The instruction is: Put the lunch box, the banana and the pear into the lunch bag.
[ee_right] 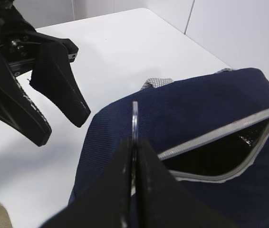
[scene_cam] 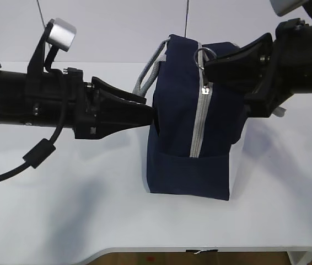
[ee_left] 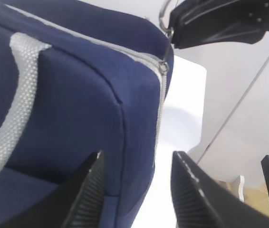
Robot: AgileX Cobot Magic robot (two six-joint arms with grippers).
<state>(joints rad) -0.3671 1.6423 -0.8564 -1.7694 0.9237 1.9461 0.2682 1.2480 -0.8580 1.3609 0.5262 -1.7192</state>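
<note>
The navy lunch bag stands on the white table with its grey zipper facing the exterior camera. My right gripper is shut on the zipper's ring pull at the bag's top. Behind the pull, the zipper gapes over a dark inside. My left gripper is open, its jaws astride the bag's corner edge; one finger lies against the fabric, the other stands off it. The lunch box, the banana and the pear are out of view.
The bag's grey webbing handle loops out on its left side, just above my left gripper. The table's front edge runs close below the bag. A pale wall stands behind the table.
</note>
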